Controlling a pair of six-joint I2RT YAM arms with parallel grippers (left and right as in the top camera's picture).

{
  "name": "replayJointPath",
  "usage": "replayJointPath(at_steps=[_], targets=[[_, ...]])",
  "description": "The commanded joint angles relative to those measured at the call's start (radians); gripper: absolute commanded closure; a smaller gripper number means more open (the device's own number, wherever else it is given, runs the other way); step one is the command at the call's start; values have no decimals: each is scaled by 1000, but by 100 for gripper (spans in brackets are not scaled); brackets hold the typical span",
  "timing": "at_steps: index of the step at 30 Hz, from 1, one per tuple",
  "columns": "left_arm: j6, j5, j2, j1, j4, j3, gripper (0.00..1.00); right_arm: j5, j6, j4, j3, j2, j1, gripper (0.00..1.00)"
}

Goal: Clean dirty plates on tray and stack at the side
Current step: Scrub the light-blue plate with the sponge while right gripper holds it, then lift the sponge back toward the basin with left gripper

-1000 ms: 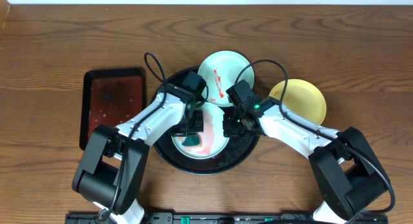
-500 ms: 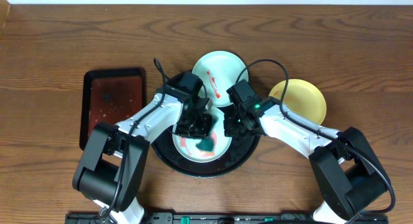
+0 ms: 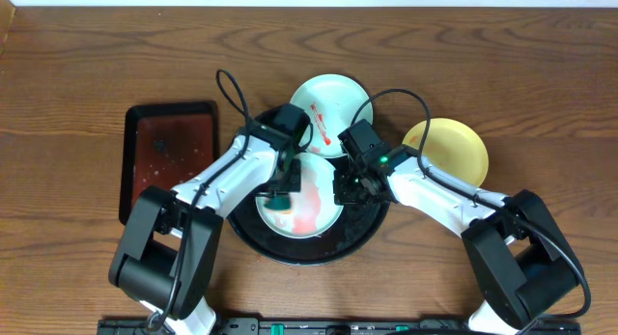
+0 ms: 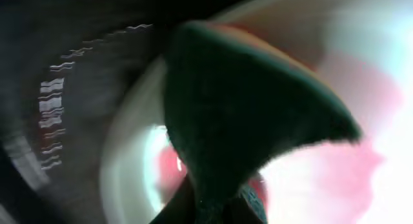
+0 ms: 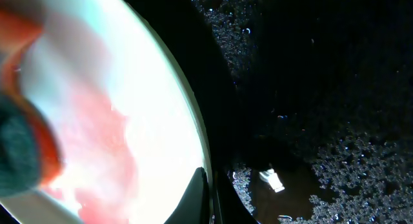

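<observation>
Overhead view, with clock directions taken from the tray's (image 3: 259, 240) centre. The white plate (image 3: 314, 215) lies inside the tray, a little toward 7 o'clock, with red sauce smeared across it. Your left gripper (image 3: 282, 194) is clamped on a dark green sponge (image 3: 279, 206), which presses on the plate's 9 o'clock side; the left wrist view shows the sponge (image 4: 239, 114) over the smear. Your right gripper (image 3: 341, 192) is closed on the plate's rim at 3 o'clock. A second plate (image 3: 333, 103), streaked red, sits at 12 o'clock and overlaps the tray's rim. The yellow plate (image 3: 452, 147) rests on the table at 2 o'clock, just beside the tray. A rectangular tray (image 3: 169, 156) lies at 9 o'clock, apart.
</observation>
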Motion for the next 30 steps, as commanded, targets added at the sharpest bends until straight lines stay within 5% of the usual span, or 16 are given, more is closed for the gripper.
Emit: replayJointPath(at_steps=[1, 17, 24, 30], targets=[[-42, -172, 14, 17, -64, 82, 92, 23, -12, -19, -8, 16, 6, 99], [58, -73, -141, 153, -304, 289, 92, -60, -77, -15, 5, -13, 6, 99], [58, -73, -148, 266, -306, 289, 92, -169, -219, -25, 8, -185, 6, 99], [58, -73, -148, 309, -305, 289, 92, 0, -218, -111, 8, -370, -6, 99]])
